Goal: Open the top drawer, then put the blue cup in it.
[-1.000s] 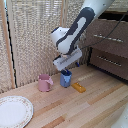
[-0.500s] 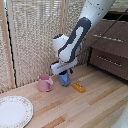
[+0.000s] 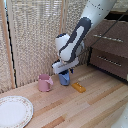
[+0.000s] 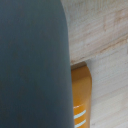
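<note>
gripper (image 3: 64,71) sits right down on the blue cup (image 3: 64,78), looks set for a grab, but can't tell if it's pinched yet. cup's on the table (image 3: 95,105) near the back edge, pink mug (image 3: 45,83) and orange block (image 3: 78,87) either side. top drawer (image 3: 109,40) looks closed.

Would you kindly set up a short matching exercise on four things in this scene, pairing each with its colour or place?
Things:
1. blue cup
2. pink mug
3. white plate
4. orange block

Descriptions:
A. lies flat on the wooden floor, on the exterior view's right of the cup
B. directly under the gripper
C. nearest the exterior view's lower left corner
D. stands in front of the woven screen, on the exterior view's left of the cup

Pairs: 1-B, 2-D, 3-C, 4-A
</note>
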Robot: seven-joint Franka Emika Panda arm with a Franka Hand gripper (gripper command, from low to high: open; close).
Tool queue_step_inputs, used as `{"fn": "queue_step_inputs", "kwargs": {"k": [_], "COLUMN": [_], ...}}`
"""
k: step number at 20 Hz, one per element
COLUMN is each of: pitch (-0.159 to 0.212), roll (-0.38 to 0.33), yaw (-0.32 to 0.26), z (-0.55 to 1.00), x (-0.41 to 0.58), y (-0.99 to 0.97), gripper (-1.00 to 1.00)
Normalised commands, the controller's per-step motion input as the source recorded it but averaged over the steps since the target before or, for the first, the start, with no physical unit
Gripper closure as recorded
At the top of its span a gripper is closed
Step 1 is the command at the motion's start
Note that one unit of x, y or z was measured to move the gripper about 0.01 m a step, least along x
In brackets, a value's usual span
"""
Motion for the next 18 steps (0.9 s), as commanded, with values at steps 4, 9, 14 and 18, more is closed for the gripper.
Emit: {"fn": "queue_step_inputs", "kwargs": {"k": [4,9,14,18], "pitch": [0.000,-0.005,-0.072,-0.115], "roll": [0.000,0.000,-0.044,0.008], "yaw": [0.000,0.004,-0.006,-0.129], "z": [-0.01,0.00,0.46,0.82], "x": [0.000,-0.086,-0.247,-0.069], "y": [0.05,0.01,0.17,0.17], "gripper": [1.00,1.00,1.00,1.00]}}
